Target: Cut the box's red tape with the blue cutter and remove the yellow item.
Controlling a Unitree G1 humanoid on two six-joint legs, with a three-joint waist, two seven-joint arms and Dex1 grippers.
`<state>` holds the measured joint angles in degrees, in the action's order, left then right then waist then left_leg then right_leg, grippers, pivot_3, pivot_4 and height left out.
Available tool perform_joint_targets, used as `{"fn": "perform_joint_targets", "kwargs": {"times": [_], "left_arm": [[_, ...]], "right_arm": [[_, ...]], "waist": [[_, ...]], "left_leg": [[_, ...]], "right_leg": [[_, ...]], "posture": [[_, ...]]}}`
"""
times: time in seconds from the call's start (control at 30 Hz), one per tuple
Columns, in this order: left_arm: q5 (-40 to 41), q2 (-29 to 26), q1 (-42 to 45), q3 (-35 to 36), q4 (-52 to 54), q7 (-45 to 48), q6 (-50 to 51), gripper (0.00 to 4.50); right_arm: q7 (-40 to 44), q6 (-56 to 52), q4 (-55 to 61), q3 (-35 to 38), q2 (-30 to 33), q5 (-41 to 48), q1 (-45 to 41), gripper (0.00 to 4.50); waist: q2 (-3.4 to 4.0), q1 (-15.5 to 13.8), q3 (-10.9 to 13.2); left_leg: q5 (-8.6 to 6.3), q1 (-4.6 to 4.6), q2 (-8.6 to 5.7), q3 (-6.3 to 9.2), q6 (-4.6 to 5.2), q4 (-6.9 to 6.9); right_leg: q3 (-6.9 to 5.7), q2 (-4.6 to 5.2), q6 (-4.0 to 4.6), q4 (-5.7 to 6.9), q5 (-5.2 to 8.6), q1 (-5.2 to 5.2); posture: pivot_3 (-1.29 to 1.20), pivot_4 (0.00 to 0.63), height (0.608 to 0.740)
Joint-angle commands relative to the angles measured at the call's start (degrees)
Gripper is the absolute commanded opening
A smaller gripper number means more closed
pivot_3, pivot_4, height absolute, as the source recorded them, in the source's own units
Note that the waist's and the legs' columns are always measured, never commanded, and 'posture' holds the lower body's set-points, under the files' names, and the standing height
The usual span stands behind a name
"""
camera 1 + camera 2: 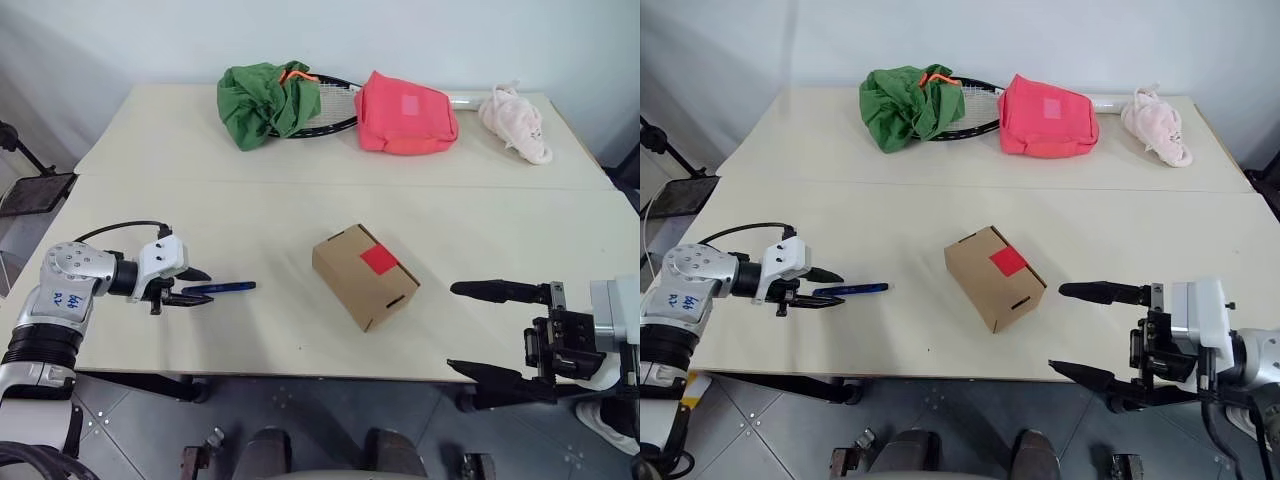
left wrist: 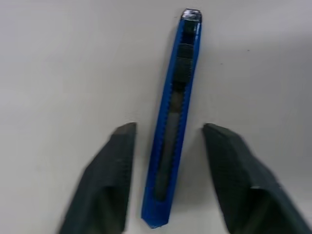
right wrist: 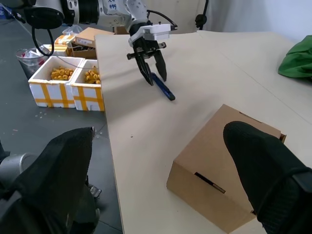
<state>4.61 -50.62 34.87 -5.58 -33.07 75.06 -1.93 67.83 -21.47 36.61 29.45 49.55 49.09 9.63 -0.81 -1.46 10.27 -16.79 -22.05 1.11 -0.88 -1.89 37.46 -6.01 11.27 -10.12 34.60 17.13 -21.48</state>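
Blue cutter [image 2: 174, 122] lies flat between left gripper's [image 2: 168, 146] fingers.

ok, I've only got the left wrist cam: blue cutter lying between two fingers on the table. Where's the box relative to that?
Observer: The box sits mid-table, off to the robot's right of the blue cutter, clear table between them.
Operator: Tape still on it?
Observer: Yes, the red tape is intact on the top face and the flaps are closed.
Operator: What's the right arm doing?
Observer: The right gripper hangs at the near table edge to the right of the box, jaws wide, holding nothing.
Operator: And my left one, seen from outside?
Observer: The left gripper straddles the cutter's near end, fingers not yet clamped on it.
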Motion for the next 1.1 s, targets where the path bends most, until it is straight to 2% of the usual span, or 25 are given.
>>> {"fn": "perform_joint_targets", "kwargs": {"times": [0.03,0.17,0.3,0.4,0.5,0.57,0.7,0.87,1.0,1.1], "left_arm": [[-3.32,0.16,-0.96,-1.75,-1.32,-1.54,1.09,0.78],[-2.91,1.08,-1.08,-1.53,-0.03,-2.44,1.88,0.78],[-0.6,1.7,-1.54,-0.83,6.46,-1.67,6.04,0.78],[0.87,0.74,-2.59,-2.64,19.35,1.05,12.52,0.78],[4.72,1.58,-3.56,-5.32,35.16,2.16,24.47,0.78],[5.65,2.03,-4.0,-6.71,41.76,1.51,29.68,0.78],[4.49,6.29,-4.07,-13.41,52.71,-3.74,40.46,0.78],[5.22,10.73,-4.33,-18.48,58.76,-8.6,49.02,0.78],[1.78,15.48,-1.1,-24.48,58.43,-15.72,56.87,0.75],[2.05,17.2,0.25,-27.92,58.72,-16.65,58.89,0.75]], "right_arm": [[0.61,0.43,1.04,1.78,1.27,0.74,-0.01,4.5],[0.33,0.33,0.61,1.8,1.17,0.75,0.21,4.5],[0.03,0.38,-0.33,2.25,0.87,0.18,0.97,4.5],[-0.97,-0.89,-0.59,4.06,1.16,0.32,2.79,4.5],[-3.19,-3.33,0.14,7.01,1.75,-0.73,6.14,4.5],[-3.71,-4.66,0.83,8.63,1.88,-0.27,8.19,4.5],[-3.64,-7.3,1.98,11.87,1.25,-1.17,15.25,4.5],[-2.59,-7.93,2.68,14.1,0.68,-3.88,22.63,4.5],[-3.41,-6.61,3.58,11.98,0.25,-7.38,25.05,3.33],[-5.47,-7.3,5.71,9.78,0.67,-8.53,24.34,2.31]], "waist": [[0.08,0.01,-0.05],[0.15,-0.1,-0.09],[0.14,-0.34,-0.08],[0.09,-0.54,-0.05],[0.01,-0.64,0.0],[0.0,-0.65,0.0],[0.02,-0.65,0.0],[-0.03,-0.28,0.03],[-0.03,-0.4,0.03],[-0.04,-0.53,0.04]], "left_leg": [[0.0,0.0,0.0,0.0,0.0,0.0],[0.0,0.0,0.0,0.0,0.0,0.01],[-0.01,-0.03,-0.01,0.0,0.02,0.08],[-0.05,-0.1,-0.02,0.01,0.07,0.17],[-0.1,-0.18,-0.01,0.02,0.06,0.2],[-0.17,-0.2,0.0,0.03,0.06,0.28],[-0.17,-0.18,0.01,0.02,0.06,0.27],[-0.19,-0.21,0.01,0.0,0.1,0.34],[-0.21,-0.21,0.0,0.01,0.14,0.39],[-0.22,-0.24,-0.01,0.02,0.15,0.44]], "right_leg": [[0.0,0.0,0.0,0.0,0.0,0.0],[0.0,0.0,0.0,0.0,0.0,0.01],[0.0,0.02,0.0,0.0,0.0,0.03],[0.0,0.03,-0.01,0.0,0.0,0.02],[0.0,0.02,0.0,-0.02,0.0,-0.01],[0.0,0.02,-0.01,-0.02,0.0,-0.01],[0.0,0.0,-0.01,-0.04,0.0,0.0],[0.03,0.0,0.0,-0.12,0.0,0.02],[0.04,0.01,0.0,-0.17,0.0,0.06],[0.04,0.01,0.0,-0.18,0.0,0.06]], "posture": [[0.0,0.15,0.74],[0.0,0.15,0.74],[0.0,0.15,0.74],[0.0,0.15,0.74],[0.0,0.15,0.74],[0.0,0.15,0.74],[0.0,0.15,0.74],[0.0,0.15,0.74],[0.0,0.15,0.74],[0.0,0.15,0.74]]}}
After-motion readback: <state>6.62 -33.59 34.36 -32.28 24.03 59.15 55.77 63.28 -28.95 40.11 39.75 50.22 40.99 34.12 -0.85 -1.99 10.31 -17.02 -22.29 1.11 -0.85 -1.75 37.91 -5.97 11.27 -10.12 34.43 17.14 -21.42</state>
